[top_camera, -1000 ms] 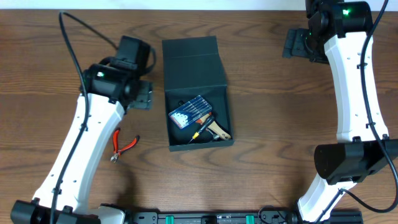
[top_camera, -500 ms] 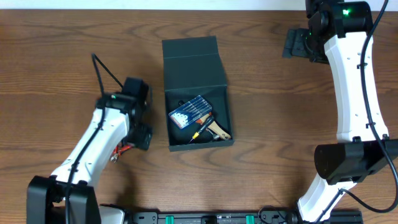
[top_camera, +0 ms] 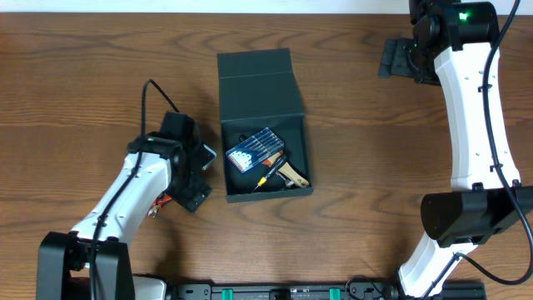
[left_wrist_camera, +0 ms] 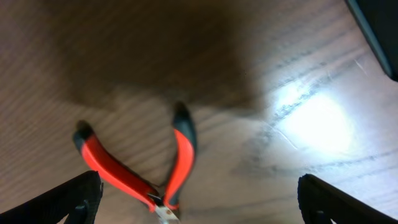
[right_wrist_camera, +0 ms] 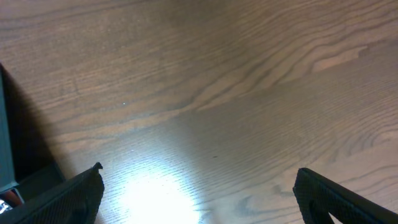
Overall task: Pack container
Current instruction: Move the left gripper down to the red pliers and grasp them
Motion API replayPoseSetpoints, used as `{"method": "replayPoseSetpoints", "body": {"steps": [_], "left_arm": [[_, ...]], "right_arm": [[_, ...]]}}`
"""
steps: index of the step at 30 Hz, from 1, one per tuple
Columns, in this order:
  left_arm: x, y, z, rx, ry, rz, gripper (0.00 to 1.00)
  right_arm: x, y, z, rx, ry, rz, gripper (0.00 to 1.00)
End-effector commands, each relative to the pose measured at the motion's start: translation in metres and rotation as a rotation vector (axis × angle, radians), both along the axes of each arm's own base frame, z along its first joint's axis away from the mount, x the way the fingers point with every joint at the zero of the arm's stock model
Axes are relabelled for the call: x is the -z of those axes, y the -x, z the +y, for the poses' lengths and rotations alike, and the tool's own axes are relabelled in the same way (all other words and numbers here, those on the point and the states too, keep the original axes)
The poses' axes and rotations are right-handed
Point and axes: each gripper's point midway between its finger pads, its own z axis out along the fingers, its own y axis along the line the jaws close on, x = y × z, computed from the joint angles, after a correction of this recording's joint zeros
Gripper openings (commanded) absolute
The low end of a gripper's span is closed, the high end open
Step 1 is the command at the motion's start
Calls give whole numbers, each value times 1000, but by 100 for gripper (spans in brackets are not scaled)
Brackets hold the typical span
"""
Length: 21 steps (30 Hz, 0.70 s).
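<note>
The dark teal-black container (top_camera: 301, 158) stands open at mid-table, lid flap lying back. Inside lie a blue case of white-tipped bits (top_camera: 255, 148), a small screwdriver and a wooden-handled tool (top_camera: 291, 173). Red-handled pliers (left_wrist_camera: 171, 163) lie on the table left of the box; in the overhead view only their tips (top_camera: 156, 208) show beside my left arm. My left gripper (top_camera: 193, 179) is open and hovers right over the pliers (left_wrist_camera: 196, 208), fingers either side, not touching. My right gripper (top_camera: 405, 58) is open and empty at the far right back, over bare wood (right_wrist_camera: 199, 199).
The wooden table (top_camera: 375, 167) is bare to the right of the box. The container's corner shows at the top right of the left wrist view (left_wrist_camera: 379, 31) and at the left edge of the right wrist view (right_wrist_camera: 6, 137).
My left arm has swung from beside the box lid down and toward the front, coming over the pliers and covering them from above. The right arm has not moved.
</note>
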Motion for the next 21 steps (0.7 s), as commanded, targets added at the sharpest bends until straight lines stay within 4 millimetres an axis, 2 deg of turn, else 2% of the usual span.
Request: {"method": "replayPoseSetpoints", "body": {"steps": [1, 5, 9, 16, 21], "left_arm": [[6, 1, 9, 24, 17, 26, 98], [13, 4, 20, -35, 35, 66, 98], [22, 8, 9, -50, 146, 112, 98], [41, 16, 4, -46, 175, 195, 100], [52, 22, 3, -51, 179, 249, 92]], "right_arm": [[-6, -1, -5, 23, 7, -20, 99], [-6, -1, -5, 24, 7, -20, 99], [-6, -1, -5, 24, 7, -20, 99], [-6, -1, -5, 23, 7, -20, 99], [-6, -1, -5, 23, 7, -20, 99]]}}
